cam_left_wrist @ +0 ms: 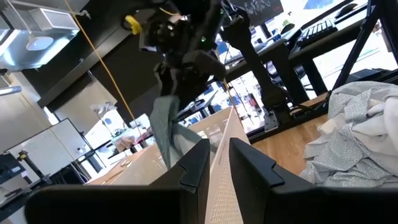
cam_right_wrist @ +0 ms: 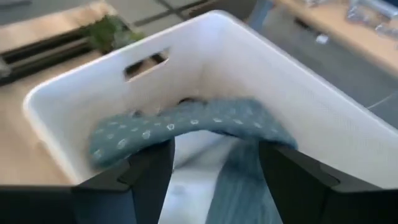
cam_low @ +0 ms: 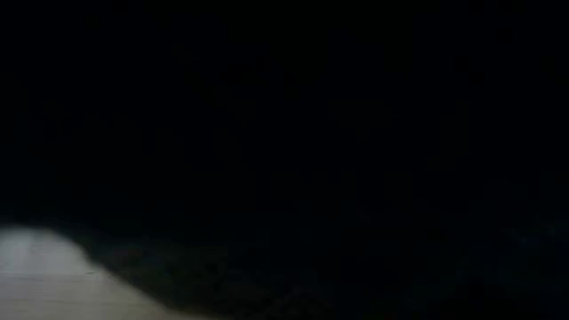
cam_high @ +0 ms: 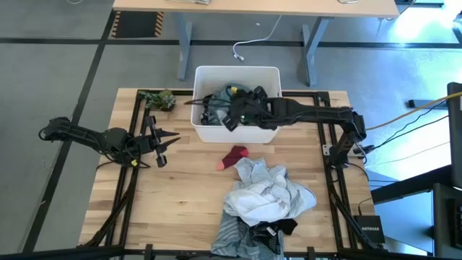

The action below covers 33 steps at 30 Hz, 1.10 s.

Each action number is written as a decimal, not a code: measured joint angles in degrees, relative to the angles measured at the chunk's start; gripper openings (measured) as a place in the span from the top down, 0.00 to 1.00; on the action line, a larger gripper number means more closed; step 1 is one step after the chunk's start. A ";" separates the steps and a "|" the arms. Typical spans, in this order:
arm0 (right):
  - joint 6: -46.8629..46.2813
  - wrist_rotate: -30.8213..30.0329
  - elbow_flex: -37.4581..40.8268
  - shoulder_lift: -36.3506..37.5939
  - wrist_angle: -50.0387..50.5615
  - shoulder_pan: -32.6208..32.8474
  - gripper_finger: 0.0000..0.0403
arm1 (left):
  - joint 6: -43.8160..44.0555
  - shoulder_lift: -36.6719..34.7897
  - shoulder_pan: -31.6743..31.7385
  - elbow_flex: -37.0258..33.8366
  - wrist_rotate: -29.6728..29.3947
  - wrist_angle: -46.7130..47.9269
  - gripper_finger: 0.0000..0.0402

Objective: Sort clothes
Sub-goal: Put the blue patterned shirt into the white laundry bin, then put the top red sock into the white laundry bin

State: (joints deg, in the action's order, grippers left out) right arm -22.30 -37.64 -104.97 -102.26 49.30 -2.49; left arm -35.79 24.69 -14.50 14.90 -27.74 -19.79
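Right gripper (cam_right_wrist: 214, 165) hangs over the white bin (cam_high: 268, 75), fingers spread wide, with a teal dotted garment (cam_right_wrist: 186, 127) draped between them just inside the rim. Left gripper (cam_high: 170, 139) idles near the table's left edge; can't tell its fingers. Clothes pile (cam_high: 263, 198) sits up front.

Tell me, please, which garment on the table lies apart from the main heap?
The small red garment, alone on the wood between the white bin and the heap of grey-white clothes; the others are bundled together.
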 joint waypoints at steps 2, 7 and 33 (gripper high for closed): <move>-0.11 1.94 -1.46 0.00 2.15 1.00 0.38 | -0.15 0.00 -0.02 0.00 0.01 0.03 0.86; 0.40 2.59 -4.41 0.02 3.95 5.79 0.38 | -0.17 0.00 0.00 0.00 0.01 0.20 0.86; 9.37 16.16 3.09 -22.03 -1.87 17.73 0.38 | -0.85 0.00 -0.01 0.00 0.00 0.35 0.86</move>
State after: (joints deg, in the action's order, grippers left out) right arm -12.93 -21.48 -101.89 -124.29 47.43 15.23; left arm -36.64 24.69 -14.52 14.90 -27.74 -19.44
